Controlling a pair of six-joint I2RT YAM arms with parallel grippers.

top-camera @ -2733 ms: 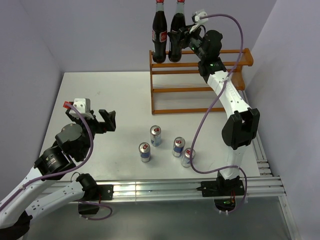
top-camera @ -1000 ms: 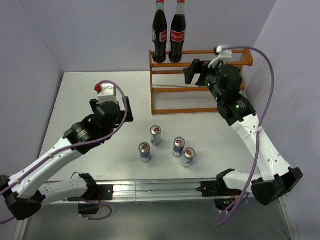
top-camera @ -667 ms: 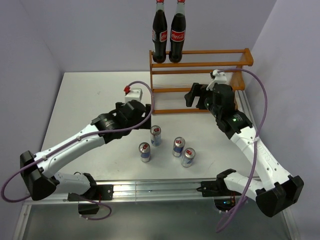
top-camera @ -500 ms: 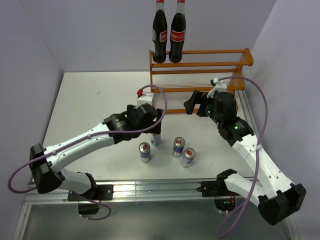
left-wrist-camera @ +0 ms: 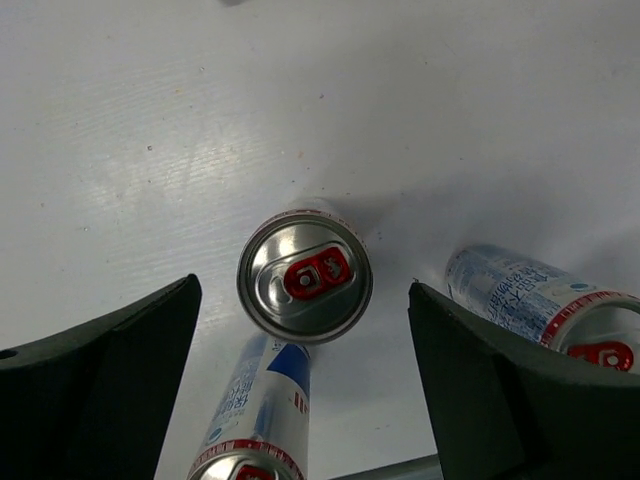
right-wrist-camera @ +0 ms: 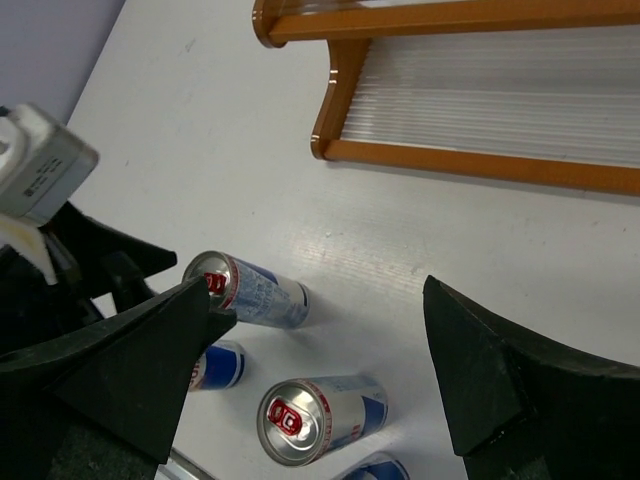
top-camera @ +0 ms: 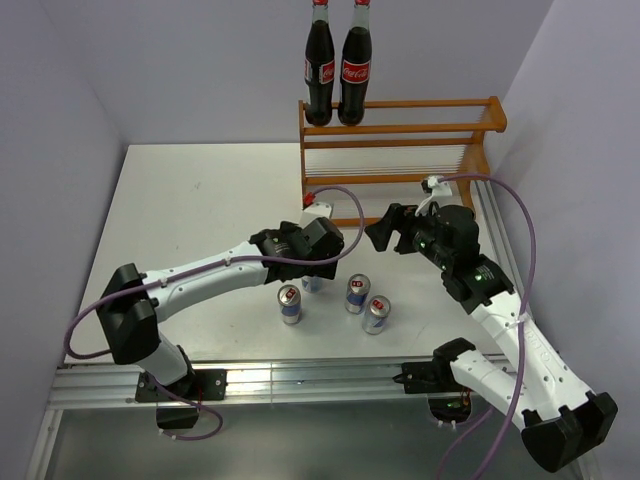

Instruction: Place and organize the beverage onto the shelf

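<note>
Hovers over one upright can (left-wrist-camera: 305, 285), top facing up, left fingers (left-wrist-camera: 110, 370) spread wide; right fingers (right-wrist-camera: 490, 370) likewise spread, gripping nothing.

2 shelved bottles (top-camera: 355, 75), 4 upright cans (top-camera: 357, 293)

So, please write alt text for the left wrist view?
A slim blue-and-silver can stands on the white table, seen from above between the dark fingers of the open left pincer. A second can shows below it, a third can at right.
</note>
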